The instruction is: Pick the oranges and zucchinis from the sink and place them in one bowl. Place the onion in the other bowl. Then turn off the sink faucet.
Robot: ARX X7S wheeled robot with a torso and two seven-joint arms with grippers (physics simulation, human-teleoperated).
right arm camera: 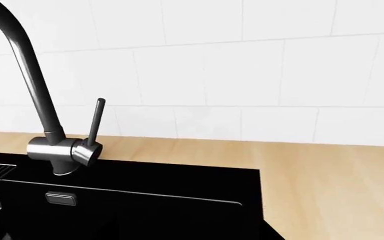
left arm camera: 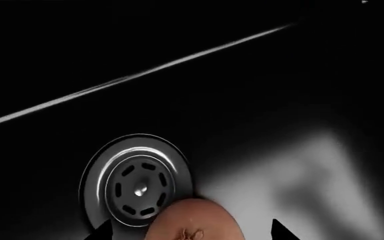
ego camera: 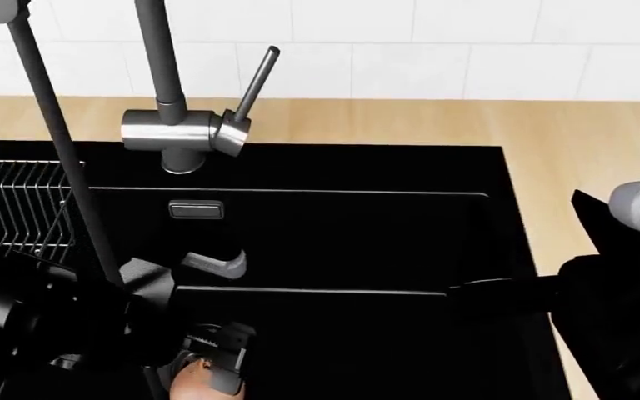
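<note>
Left end effector (left arm camera: 188,231) spread wide around the round pale tan-pink onion (left arm camera: 193,220), low in the black rectangular sink (ego camera: 332,242) beside the steel drain (left arm camera: 137,181). Risk: smooth bulb rolls as it closes. Right end effector at the sink's right side.

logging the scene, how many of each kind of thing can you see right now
onion: 1
faucet: 1
sink: 1
drain: 1
rack: 1
left gripper: 1
right gripper: 1
total: 7
</note>
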